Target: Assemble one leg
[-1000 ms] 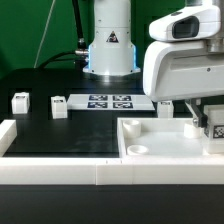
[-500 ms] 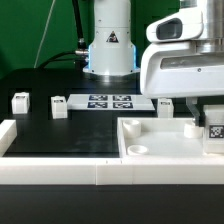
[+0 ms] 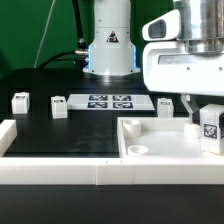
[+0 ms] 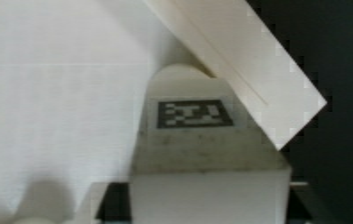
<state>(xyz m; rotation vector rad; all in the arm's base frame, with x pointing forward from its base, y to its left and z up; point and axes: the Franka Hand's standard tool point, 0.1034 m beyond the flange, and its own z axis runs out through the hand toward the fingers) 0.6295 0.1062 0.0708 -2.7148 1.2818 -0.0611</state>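
Observation:
My gripper (image 3: pixel 208 116) is shut on a leg (image 3: pixel 210 126), a small white block with a black-and-white tag. It holds the leg over the right end of the big white tray (image 3: pixel 150 129), at the near corner. In the wrist view the leg (image 4: pixel 194 130) fills the middle, tag facing the camera, clamped at its sides by my gripper (image 4: pixel 194 203). The tray's wall (image 4: pixel 244 60) runs slantwise behind it. Whether the leg's lower end touches the tray is hidden.
Two more legs (image 3: pixel 20 101) (image 3: pixel 58 105) stand on the black table at the exterior view's left, and another (image 3: pixel 166 104) stands behind the tray. The marker board (image 3: pixel 108 101) lies in front of the robot's base (image 3: pixel 110 50). A white rim (image 3: pixel 60 172) bounds the near side.
The arm has moved a little, turning the held leg in place over the tray. The grip has closed.

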